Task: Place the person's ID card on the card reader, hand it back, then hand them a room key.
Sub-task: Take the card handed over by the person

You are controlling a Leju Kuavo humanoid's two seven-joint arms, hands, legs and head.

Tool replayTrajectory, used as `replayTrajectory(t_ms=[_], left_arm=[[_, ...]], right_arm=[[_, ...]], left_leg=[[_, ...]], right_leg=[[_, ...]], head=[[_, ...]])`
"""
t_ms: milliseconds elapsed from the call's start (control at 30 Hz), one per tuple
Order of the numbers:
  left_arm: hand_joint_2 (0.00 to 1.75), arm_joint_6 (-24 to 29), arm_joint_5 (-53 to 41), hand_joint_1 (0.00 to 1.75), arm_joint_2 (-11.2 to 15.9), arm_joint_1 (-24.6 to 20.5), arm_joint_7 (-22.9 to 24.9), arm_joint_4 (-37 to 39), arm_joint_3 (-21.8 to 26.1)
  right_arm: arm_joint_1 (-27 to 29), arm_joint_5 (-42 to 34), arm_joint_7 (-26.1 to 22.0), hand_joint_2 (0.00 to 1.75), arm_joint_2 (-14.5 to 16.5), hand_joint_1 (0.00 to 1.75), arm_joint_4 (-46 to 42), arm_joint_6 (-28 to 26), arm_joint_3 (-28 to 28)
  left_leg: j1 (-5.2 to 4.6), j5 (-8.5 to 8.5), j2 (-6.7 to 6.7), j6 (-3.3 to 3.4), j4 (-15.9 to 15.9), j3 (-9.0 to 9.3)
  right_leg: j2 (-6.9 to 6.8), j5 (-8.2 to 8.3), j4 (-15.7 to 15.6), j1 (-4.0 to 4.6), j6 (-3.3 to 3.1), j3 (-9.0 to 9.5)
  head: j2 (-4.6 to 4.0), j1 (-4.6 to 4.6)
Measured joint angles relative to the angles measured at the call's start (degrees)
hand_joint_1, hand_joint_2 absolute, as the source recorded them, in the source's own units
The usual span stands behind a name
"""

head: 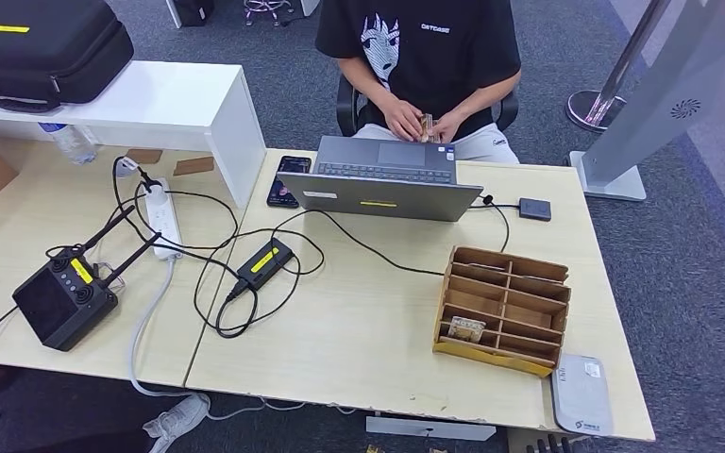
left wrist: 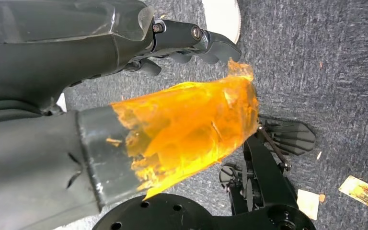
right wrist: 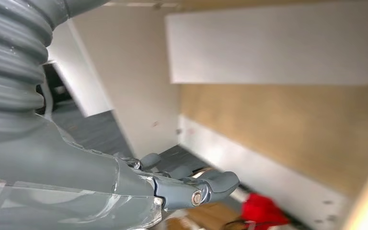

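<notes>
A person in a black T-shirt sits behind the desk and holds the ID card (head: 425, 125) in both hands above the laptop (head: 387, 179). The flat grey card reader (head: 582, 392) lies at the desk's front right corner. Beside it stands a cardboard organiser (head: 514, 269) with a room key card (head: 465, 329) in a front left compartment. My left hand (left wrist: 191, 40) hangs over the carpet, fingers apart from the orange-taped thumb (left wrist: 187, 129), holding nothing. My right hand (right wrist: 191, 189) hangs low beside the desk's pale side panel, fingers extended and empty.
A phone (head: 288, 179), a small black box on a cable (head: 534, 209), a power strip (head: 165, 222), tangled cables and a black controller (head: 64, 297) lie on the desk. A white shelf (head: 179, 104) carries a black case (head: 42, 47). Two cards (left wrist: 364, 191) lie on the carpet.
</notes>
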Motion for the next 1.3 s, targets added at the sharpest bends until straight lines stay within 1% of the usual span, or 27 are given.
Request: replayTrajectory(t_ms=[100, 200, 333, 433, 500, 667, 767, 933, 1033, 1100, 1133, 1200, 1233, 1267, 1300], left_arm=[[0.00, 0.1, -0.7, 0.00, 0.0, 0.0, -0.5, 0.0, 0.0], [0.00, 0.0, -1.1, 0.00, 0.0, 0.0, -0.7, 0.0, 0.0], [0.00, -0.1, -1.2, 0.00, 0.0, 0.0, -0.7, 0.0, 0.0], [0.00, 0.0, -1.8, 0.00, 0.0, 0.0, -0.7, 0.0, -0.1], [0.00, 0.0, -2.5, 0.00, 0.0, 0.1, -0.7, 0.0, -0.3], [0.00, 0.0, -3.1, 0.00, 0.1, 0.0, -0.7, 0.0, -0.8], [0.00, 0.0, -3.3, 0.00, 0.1, 0.0, -0.8, 0.0, -1.1], [0.00, 0.0, -3.3, 0.00, 0.1, 0.0, -0.9, 0.0, -1.3], [0.00, 0.1, -3.1, 0.00, 0.0, -0.1, -0.9, 0.0, -1.3], [0.00, 0.4, -2.9, 0.00, 0.0, -0.1, -0.9, 0.0, -1.3], [0.00, 0.7, -2.8, 0.00, -0.1, -0.2, -1.2, 0.0, -1.3], [0.00, 1.5, -2.3, 0.00, -0.2, -0.2, -1.9, 0.0, -1.3], [0.00, 1.8, -2.0, 0.00, -0.3, -0.2, -2.3, 0.0, -1.3], [0.00, 2.0, -1.8, 0.00, -0.4, -0.2, -2.5, 0.0, -1.2], [0.00, 2.1, -1.6, 0.00, -0.4, -0.2, -2.7, 0.0, -1.2]], right_arm=[[1.0, -4.3, 3.0, 1.75, 1.5, 0.00, -5.7, -0.3, -1.4], [1.3, -7.6, 4.7, 1.75, 3.2, 0.00, -11.5, -2.3, -2.0], [1.9, -9.3, 6.8, 1.75, 4.6, 0.00, -17.6, -6.6, -1.8], [3.9, -9.9, 7.6, 1.75, 5.1, 0.00, -20.7, -8.1, -1.4], [5.1, -9.3, 6.5, 1.75, 5.2, 0.00, -22.0, -9.3, -1.6], [5.5, -5.4, -0.1, 1.75, 3.5, 0.00, -22.7, -14.4, -3.4], [5.5, -3.4, -2.1, 1.75, 3.2, 0.00, -24.2, -18.2, -4.6], [5.3, -0.8, -5.2, 1.75, 3.5, 0.00, -28.8, -23.5, -7.0], [4.1, -0.1, -10.3, 1.75, 4.3, 0.00, -33.8, -30.9, -7.7], [3.4, 0.9, -15.7, 1.75, 4.8, 0.00, -38.0, -38.7, -6.3], [3.3, 2.0, -19.1, 1.75, 5.0, 0.00, -40.5, -43.3, -4.7], [3.9, 5.8, -26.6, 1.75, 5.4, 0.00, -46.6, -53.1, 0.7], [4.5, 7.9, -29.5, 1.75, 5.6, 0.00, -50.1, -57.3, 4.2], [5.2, 9.7, -31.4, 1.75, 5.8, 0.00, -53.5, -60.6, 7.9], [5.7, 10.9, -32.3, 1.75, 6.0, 0.00, -56.7, -62.9, 11.3]], left_leg=[[0.00, -0.01, 0.01, 0.00, 0.0, -0.01], [0.00, -0.01, 0.03, 0.00, 0.0, -0.01], [0.00, 0.00, -0.01, 0.00, 0.0, 0.02], [0.00, -0.01, -0.05, 0.00, 0.0, 0.00], [-0.01, -0.01, -0.02, 0.00, 0.0, -0.01], [-0.06, -0.02, 0.01, 0.01, 0.0, -0.01], [-0.07, -0.03, 0.01, 0.02, 0.0, 0.01], [-0.08, -0.02, 0.01, 0.03, 0.0, 0.01], [-0.10, -0.01, 0.06, 0.03, 0.0, 0.01], [-0.11, -0.01, 0.06, 0.04, 0.0, 0.02], [-0.12, 0.00, 0.05, 0.04, 0.0, 0.02], [-0.16, 0.01, 0.06, 0.04, 0.0, 0.03], [-0.17, 0.01, 0.10, 0.04, 0.0, 0.05], [-0.16, 0.01, 0.15, 0.04, 0.0, 0.08], [-0.14, 0.01, 0.19, 0.04, 0.0, 0.11]], right_leg=[[0.00, 0.00, 0.0, 0.00, 0.00, -0.01], [0.01, 0.00, 0.0, 0.00, 0.00, -0.01], [-0.01, -0.01, 0.0, 0.00, 0.00, -0.05], [-0.04, -0.01, 0.0, 0.00, 0.01, 0.00], [-0.02, -0.01, 0.0, -0.01, 0.01, 0.00], [-0.01, -0.01, 0.0, -0.06, 0.01, -0.01], [-0.01, -0.01, 0.0, -0.07, 0.01, -0.01], [0.00, 0.00, 0.0, -0.09, 0.01, 0.01], [0.04, 0.00, 0.0, -0.09, 0.01, 0.01], [0.06, 0.01, 0.0, -0.10, 0.01, 0.02], [0.05, 0.01, 0.0, -0.11, 0.02, 0.03], [0.06, 0.03, 0.0, -0.14, 0.03, 0.04], [0.10, 0.04, 0.0, -0.15, 0.03, 0.03], [0.14, 0.05, 0.0, -0.15, 0.02, 0.03], [0.18, 0.06, 0.0, -0.14, 0.00, 0.03]], head=[[0.00, 0.00], [0.00, -0.01], [0.00, 0.01], [0.00, 0.00], [0.00, -0.01], [0.00, 0.00], [0.00, 0.00], [0.00, 0.00], [0.00, -0.01], [0.00, -0.01], [0.00, 0.01], [0.00, 0.00], [0.00, -0.01], [0.00, -0.01], [0.00, 0.00]])
